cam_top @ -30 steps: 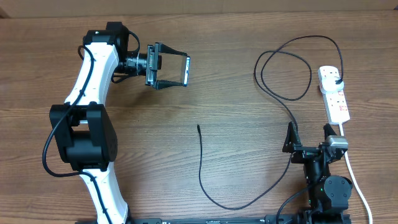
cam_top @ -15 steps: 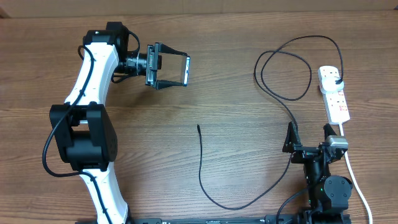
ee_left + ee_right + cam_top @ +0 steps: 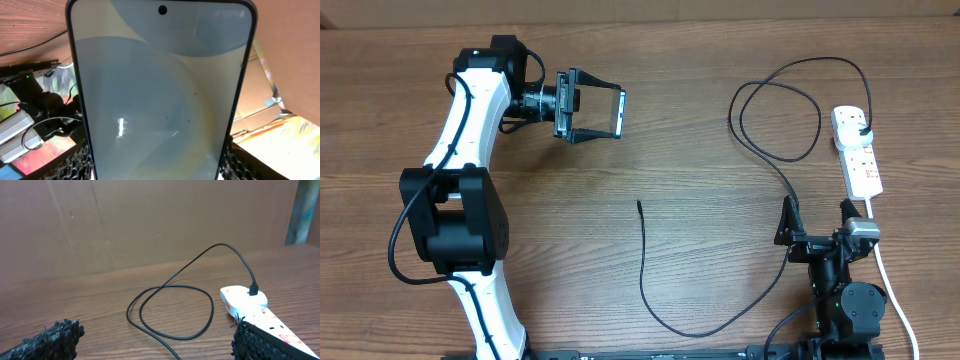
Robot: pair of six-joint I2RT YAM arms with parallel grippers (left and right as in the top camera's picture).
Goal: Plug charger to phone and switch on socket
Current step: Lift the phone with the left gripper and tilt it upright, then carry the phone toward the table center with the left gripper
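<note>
Left tool grips slim black-edged phone, pale screen seemingly lit.

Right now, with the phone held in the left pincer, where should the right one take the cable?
Just behind the connector tip of the cable, coming down from above: that stretch lies flat and straight on the table, with nothing beside it, so it is easy to straddle.
</note>
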